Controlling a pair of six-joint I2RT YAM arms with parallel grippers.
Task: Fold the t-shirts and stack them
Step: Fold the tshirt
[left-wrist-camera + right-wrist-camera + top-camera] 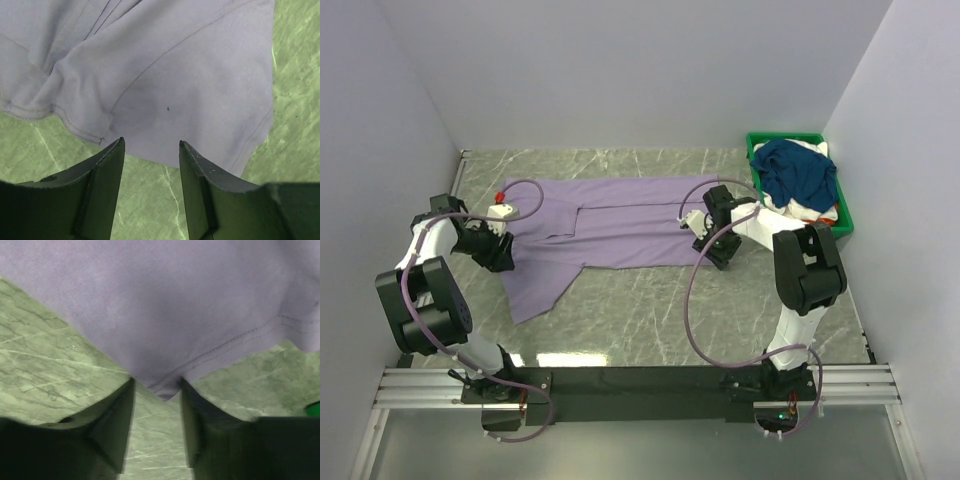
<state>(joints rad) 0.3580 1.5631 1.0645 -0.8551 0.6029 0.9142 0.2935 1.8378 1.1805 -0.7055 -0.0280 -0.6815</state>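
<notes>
Flanking the lavender t-shirt (620, 225) spread flat on the worktop (650, 310), the left end effector (151, 150) and right end effector (157, 385) sit low at its left and right edges, fingers apart and gripping nothing, apparently lined up to pinch the cloth for a fold.

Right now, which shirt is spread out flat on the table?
The light purple t-shirt, laid open across the table. The dark blue shirt is different: it is bunched up in the green bin at the far right.
</notes>
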